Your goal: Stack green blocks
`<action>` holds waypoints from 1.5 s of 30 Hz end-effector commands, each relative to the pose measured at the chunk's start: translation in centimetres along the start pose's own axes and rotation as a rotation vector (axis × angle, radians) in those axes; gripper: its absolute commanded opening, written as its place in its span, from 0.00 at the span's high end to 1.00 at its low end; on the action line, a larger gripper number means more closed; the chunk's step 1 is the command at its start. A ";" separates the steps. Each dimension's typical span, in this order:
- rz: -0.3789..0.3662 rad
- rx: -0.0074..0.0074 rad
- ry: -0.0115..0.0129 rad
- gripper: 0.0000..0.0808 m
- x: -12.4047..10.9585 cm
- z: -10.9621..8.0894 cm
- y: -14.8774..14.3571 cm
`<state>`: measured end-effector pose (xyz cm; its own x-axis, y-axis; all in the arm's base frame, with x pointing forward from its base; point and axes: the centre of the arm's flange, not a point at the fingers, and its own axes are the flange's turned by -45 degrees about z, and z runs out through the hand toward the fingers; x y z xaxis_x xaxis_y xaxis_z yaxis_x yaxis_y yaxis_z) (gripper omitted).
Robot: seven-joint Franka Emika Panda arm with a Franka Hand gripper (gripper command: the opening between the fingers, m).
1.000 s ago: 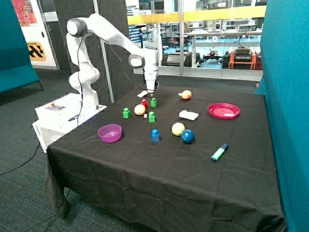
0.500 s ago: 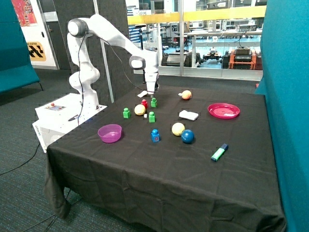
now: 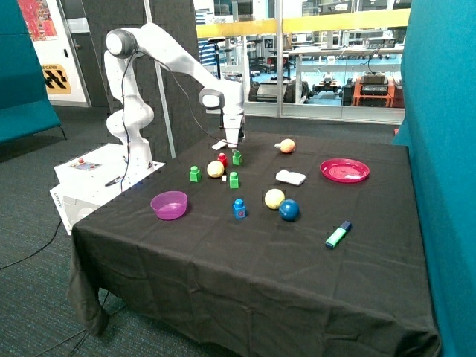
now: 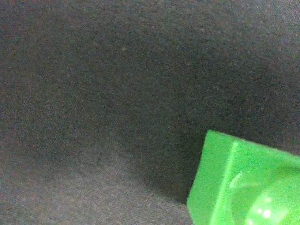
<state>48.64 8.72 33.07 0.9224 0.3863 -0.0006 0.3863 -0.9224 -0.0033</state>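
Note:
Three green blocks stand apart on the black cloth. One (image 3: 237, 157) is just below my gripper (image 3: 233, 143), next to a red block (image 3: 222, 158). One (image 3: 195, 174) stands near the robot-side table edge. One (image 3: 234, 180) stands in front of a yellow ball (image 3: 216, 169). None is stacked. My gripper hovers just above and slightly behind the first block. In the wrist view that block (image 4: 243, 183) fills one corner, its stud towards the camera, with cloth around it.
A blue studded block (image 3: 239, 209), a yellow ball (image 3: 274, 198) and a blue ball (image 3: 288, 210) sit mid-table. A purple bowl (image 3: 169, 204), a pink plate (image 3: 344, 170), a teal marker (image 3: 338, 235), a white object (image 3: 290, 177) and an orange ball (image 3: 287, 146) lie around.
The arm has shifted only very slightly above the block by the red one. No block has moved.

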 end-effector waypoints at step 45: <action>0.028 -0.0033 0.0007 0.53 0.8 1.5 0.0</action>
<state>48.93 9.16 31.68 0.9311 0.3648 0.0017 0.3648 -0.9311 -0.0001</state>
